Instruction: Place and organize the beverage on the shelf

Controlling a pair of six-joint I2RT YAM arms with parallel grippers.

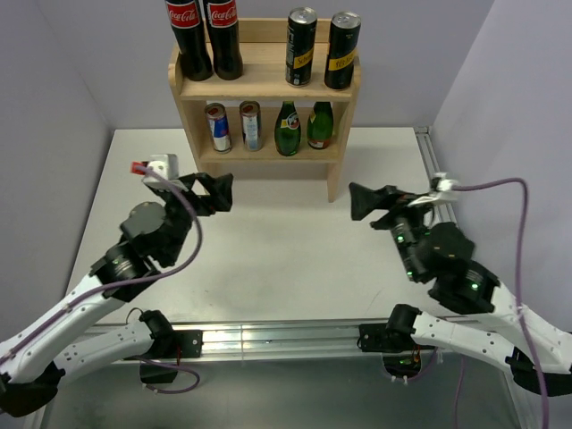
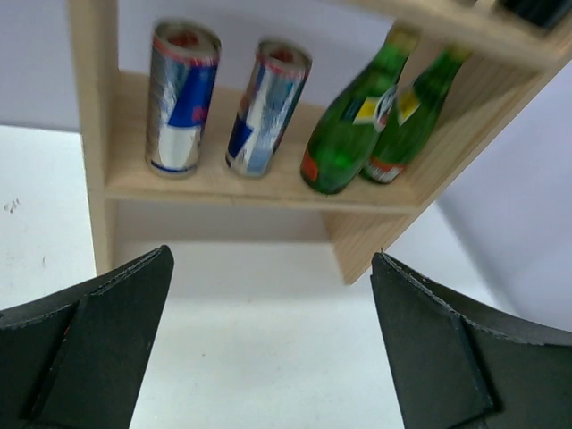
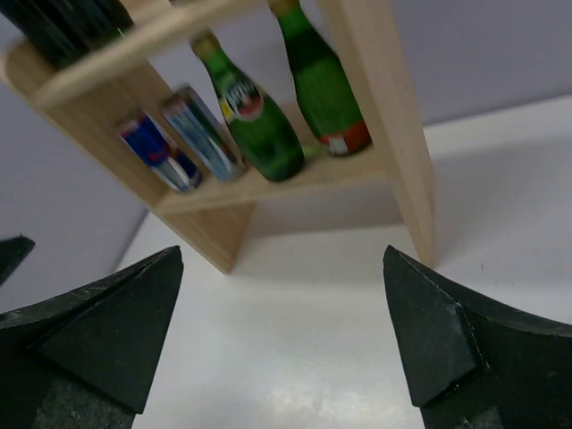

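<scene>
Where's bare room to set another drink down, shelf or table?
Widest: the table between the left tool and right tool, in front of the shelf. On its top tier, a gap between the cola bottles and black cans. The middle tier is crowded with blue cans and green bottles.

Cropped, blurred, unreadable

From above, the cola bottles (image 1: pixel 189 40) lost their necks to the upper edge; the print on the black cans (image 1: pixel 301 46) was too small to read; the shelf (image 1: pixel 268 85) hid whatever lay beneath its middle board. In the left wrist view the top tier was cropped, leaving a dark sliver (image 2: pixel 545 9), perhaps a can; in the right wrist view the blue-and-silver cans (image 3: pixel 183 147) were blurred; one green bottle (image 3: pixel 317 80) lost its cap to the edge; the right gripper (image 3: pixel 284 255) had its fingers (image 3: pixel 98 340) cut by the bottom edge.
</scene>
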